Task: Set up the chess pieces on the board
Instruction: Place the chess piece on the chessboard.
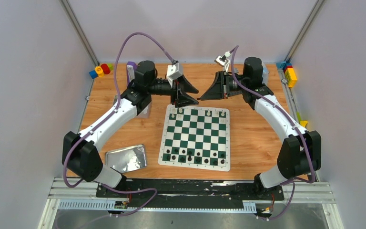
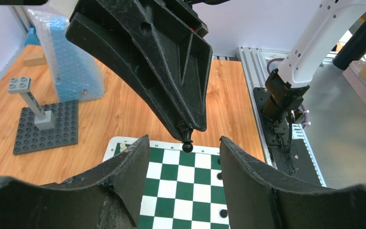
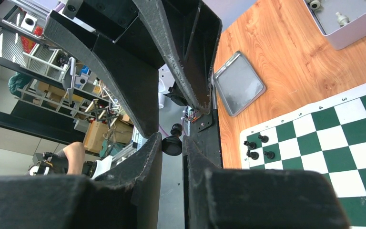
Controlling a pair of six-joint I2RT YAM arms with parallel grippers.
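The board (image 1: 195,165) lies in the middle of the table, green and white. Several black chess pieces (image 1: 183,158) stand on its near rows and a few white ones (image 1: 173,116) on its far row. My right gripper (image 1: 200,98) hovers above the board's far edge, shut on a black pawn (image 3: 171,144). The pawn also shows in the left wrist view (image 2: 187,146), head down at the tip of the right fingers. My left gripper (image 1: 197,96) faces it, open, with its fingertips (image 2: 140,145) on either side of the pawn, not touching.
A shiny tin lid (image 1: 126,158) lies at the near left. A pale tray (image 3: 348,28) with white pieces sits left of the board. A grey baseplate with a post (image 2: 45,126) stands at the far right. Coloured blocks (image 1: 101,70) sit in the back corners.
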